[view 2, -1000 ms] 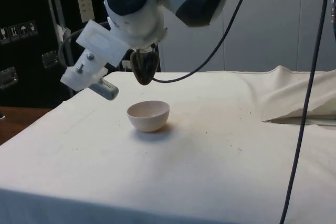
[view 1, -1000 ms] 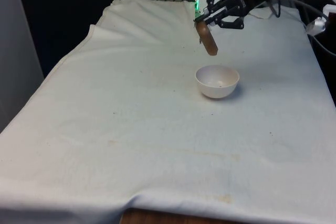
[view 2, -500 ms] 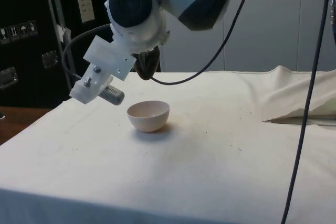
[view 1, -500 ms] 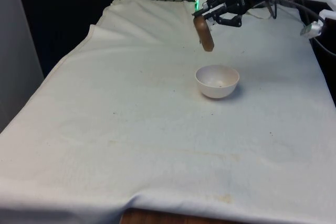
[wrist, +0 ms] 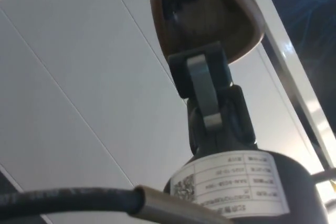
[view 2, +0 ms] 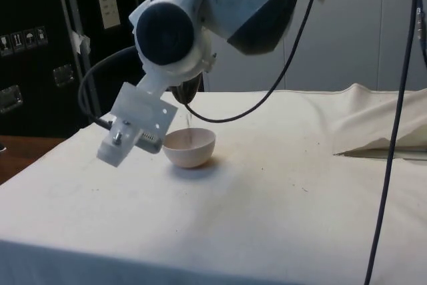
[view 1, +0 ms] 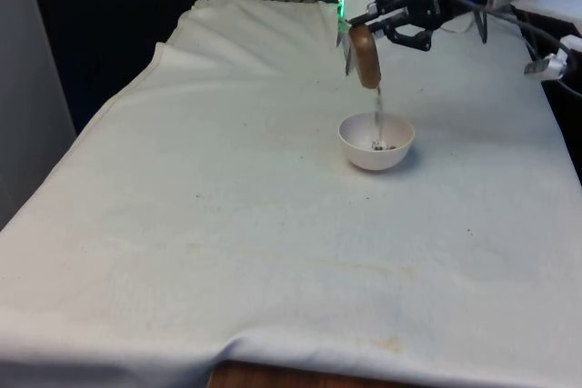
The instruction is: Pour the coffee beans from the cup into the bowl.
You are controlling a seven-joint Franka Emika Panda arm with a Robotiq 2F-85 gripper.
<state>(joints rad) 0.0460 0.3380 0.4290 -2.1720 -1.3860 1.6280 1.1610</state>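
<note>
Inspector: Step in hand?
Clerk: Pouring. The gripper [view 1: 364,32] pinched the tipped brown cup [view 1: 366,56] over the white bowl [view 1: 376,141] (beans streaming in). Next, probably hold until empty.

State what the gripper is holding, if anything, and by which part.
The gripper holds the brown cup by its rim, tipped over the white bowl.
</note>
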